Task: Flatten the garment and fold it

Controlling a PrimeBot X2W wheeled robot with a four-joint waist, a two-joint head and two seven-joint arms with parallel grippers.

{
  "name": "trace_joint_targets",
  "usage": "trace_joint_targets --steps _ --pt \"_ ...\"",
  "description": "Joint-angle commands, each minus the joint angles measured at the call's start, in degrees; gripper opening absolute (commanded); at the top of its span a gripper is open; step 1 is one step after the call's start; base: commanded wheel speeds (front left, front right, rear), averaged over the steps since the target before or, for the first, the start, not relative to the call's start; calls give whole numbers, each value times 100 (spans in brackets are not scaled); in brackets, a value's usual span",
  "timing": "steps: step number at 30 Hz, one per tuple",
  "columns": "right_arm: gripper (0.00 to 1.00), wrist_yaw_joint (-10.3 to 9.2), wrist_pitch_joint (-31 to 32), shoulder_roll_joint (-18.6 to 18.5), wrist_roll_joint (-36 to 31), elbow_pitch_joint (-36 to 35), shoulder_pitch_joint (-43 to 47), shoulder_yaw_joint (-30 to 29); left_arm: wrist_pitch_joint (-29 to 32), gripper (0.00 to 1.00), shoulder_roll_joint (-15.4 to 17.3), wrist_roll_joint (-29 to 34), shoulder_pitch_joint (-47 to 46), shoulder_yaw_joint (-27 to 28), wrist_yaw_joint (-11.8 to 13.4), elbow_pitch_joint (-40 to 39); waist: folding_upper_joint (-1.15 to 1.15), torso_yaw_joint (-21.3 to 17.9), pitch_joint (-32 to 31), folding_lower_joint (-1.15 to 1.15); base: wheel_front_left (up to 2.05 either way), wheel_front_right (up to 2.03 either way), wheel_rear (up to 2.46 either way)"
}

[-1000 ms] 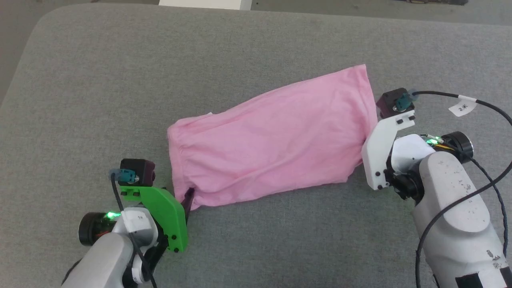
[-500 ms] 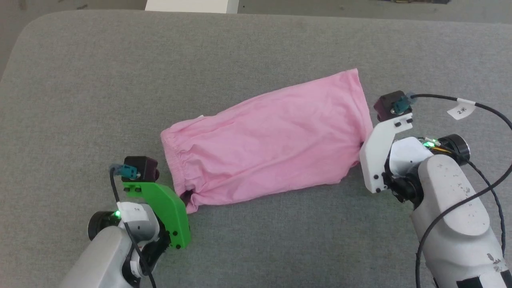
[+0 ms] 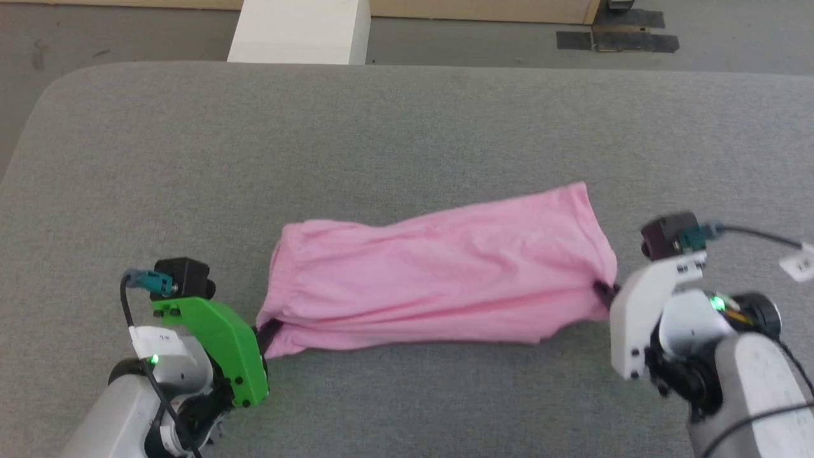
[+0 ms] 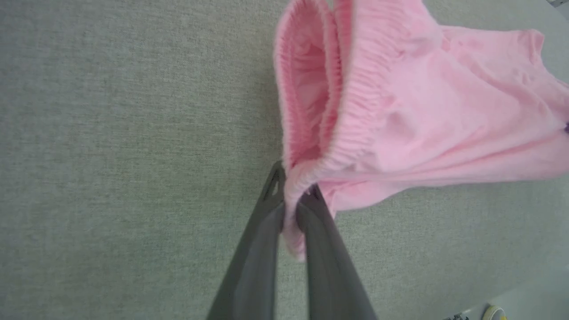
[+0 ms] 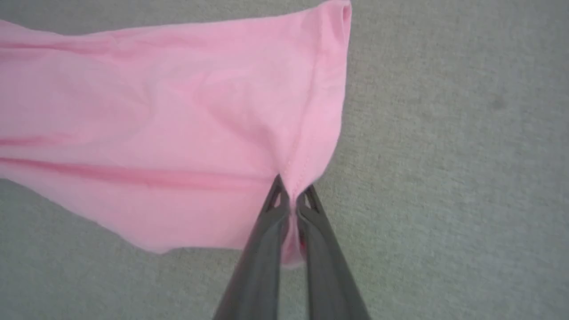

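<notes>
left end effector: fingers pressed together on the garment's near-left corner, pinching the gathered waistband at its near end
waistband: at the garment's left end; its mouth gapes open in the left wrist view, so the two layers do not lie flush
garment: pink, stretched left to right across the worktop, nearer the near edge than the far edge; long creases run along its length; the near edge looks tight between the two grips, while the far part rests slack on the worktop
hem: at the garment's right end, puckered toward the grip
right end effector: fingers closed on the near-right corner, pinching the hem seam
done, as i judge it: both near corners are gripped and the cloth is pulled out long
left, as i judge it: smoothing the creases and the open waistband flat, then the rest of the folding; only the lengthwise fold in half is made yet
</notes>
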Motion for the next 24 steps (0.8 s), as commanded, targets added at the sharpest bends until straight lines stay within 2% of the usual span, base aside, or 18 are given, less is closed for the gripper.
trace_joint_targets --steps 1,5,8,9,10,11,12,13,18,24 --pt "0 -10 67 42 64 -207 290 -74 48 0 35 -81 99 26 50 -25 0 -73 -79 0 0 0 0" --pt "0 -10 201 208 102 -964 1138 -264 183 0 54 -219 340 49 158 -41 0 -132 -121 0 0 0 0" --pt "0 -10 244 290 193 -1227 1551 -307 254 0 52 -323 505 75 225 -15 0 -181 -132 0 0 0 0" --pt "0 -10 246 305 211 -1254 1666 -323 284 13 41 -380 563 86 239 -3 0 -192 -140 0 0 0 0" --pt "0 -10 258 313 223 -1254 1741 -317 301 87 32 -421 603 95 245 5 0 -197 -147 0 0 0 0" --pt "0 -10 238 320 291 -1255 1807 -323 312 100 35 -446 646 106 261 20 0 -205 -156 0 0 0 0" --pt "21 -10 186 322 399 -1250 1840 -341 319 100 36 -463 675 113 272 27 0 -212 -164 0 0 0 0" --pt "100 -10 117 324 450 -1237 1864 -342 306 100 30 -482 700 133 284 28 0 -217 -175 0 0 0 0" --pt "100 -10 -201 326 704 -1255 1867 -469 178 100 43 -564 749 297 294 -116 0 -211 -249 0 0 0 0" --pt "100 -10 -331 327 759 -1530 1727 -973 -284 100 13 -760 800 884 384 -764 0 -194 -300 0 0 0 0"
